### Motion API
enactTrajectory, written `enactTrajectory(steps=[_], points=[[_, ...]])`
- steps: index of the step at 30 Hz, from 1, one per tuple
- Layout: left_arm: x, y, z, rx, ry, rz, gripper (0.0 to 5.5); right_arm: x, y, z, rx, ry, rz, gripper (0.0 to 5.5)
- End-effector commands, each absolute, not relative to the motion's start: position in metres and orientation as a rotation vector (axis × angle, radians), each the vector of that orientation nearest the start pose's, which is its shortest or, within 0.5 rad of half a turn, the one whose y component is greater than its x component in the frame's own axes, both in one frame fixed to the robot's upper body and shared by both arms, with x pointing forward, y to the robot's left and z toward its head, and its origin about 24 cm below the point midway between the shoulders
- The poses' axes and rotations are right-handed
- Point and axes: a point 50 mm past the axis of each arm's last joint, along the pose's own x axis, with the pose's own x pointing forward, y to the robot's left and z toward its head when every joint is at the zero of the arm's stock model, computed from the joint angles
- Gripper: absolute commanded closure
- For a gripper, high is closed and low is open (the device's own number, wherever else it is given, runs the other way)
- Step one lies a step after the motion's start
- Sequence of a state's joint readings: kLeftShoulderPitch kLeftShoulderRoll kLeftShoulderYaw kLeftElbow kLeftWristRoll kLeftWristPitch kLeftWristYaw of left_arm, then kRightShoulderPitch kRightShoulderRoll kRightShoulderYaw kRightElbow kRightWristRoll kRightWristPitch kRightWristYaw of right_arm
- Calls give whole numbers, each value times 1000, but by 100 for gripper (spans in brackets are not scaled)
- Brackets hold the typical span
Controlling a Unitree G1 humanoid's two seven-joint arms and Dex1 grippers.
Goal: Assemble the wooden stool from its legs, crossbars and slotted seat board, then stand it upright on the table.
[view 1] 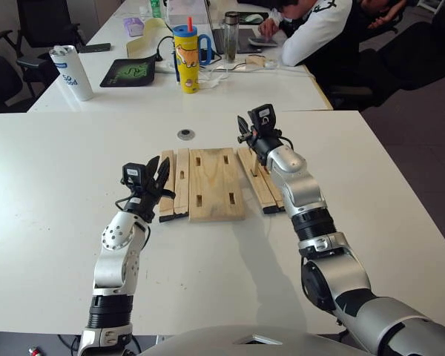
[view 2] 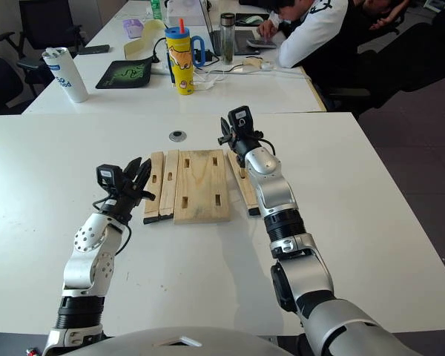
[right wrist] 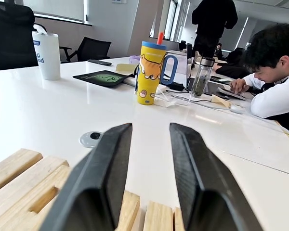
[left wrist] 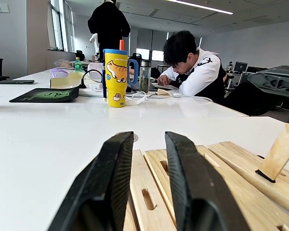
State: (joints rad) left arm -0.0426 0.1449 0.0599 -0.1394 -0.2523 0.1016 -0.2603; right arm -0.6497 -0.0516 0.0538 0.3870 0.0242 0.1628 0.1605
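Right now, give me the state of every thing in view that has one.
seat board, lying flat, slots up, nothing fitted
left planks, lying flat beside the seat board, loose
right planks, lying flat, loose
small wooden piece, standing tilted on the right planks
left gripper, open, empty
right gripper, open, empty
yellow cup, upright, lid on

Behind the white worktop (view 1: 52, 222) stands a second white table (view 1: 267, 87) bearing a yellow tumbler (view 1: 185, 59). Left of the tumbler lie a green mat (view 1: 130, 71) and a white cup (view 1: 71, 73), with black office chairs (view 1: 41, 26) beyond. Grey floor (view 1: 408, 133) lies to its right, and strip lights (left wrist: 202, 6) hang overhead.
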Motion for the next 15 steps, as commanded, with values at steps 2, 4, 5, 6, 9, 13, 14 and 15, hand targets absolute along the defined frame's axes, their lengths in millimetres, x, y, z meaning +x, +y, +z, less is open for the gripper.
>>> enactTrajectory(steps=[2,4,5,6,9,13,14,15], points=[[261,170,83,-83,-110,-246,426,349,-98,175,39,-399,219,406],[260,170,83,-86,-110,-244,426,342,-102,209,48,-582,164,406],[260,170,82,-87,-110,-242,426,340,-104,219,49,-630,144,406],[259,169,82,-88,-110,-241,426,340,-106,224,53,-653,130,406],[258,169,82,-92,-111,-236,426,345,-124,228,26,-630,77,406],[255,169,80,-96,-107,-223,426,349,-162,177,-91,-334,-13,406],[254,169,80,-97,-107,-219,426,343,-169,163,-108,-267,-12,406],[253,170,79,-99,-106,-214,426,334,-174,146,-118,-182,15,388]])
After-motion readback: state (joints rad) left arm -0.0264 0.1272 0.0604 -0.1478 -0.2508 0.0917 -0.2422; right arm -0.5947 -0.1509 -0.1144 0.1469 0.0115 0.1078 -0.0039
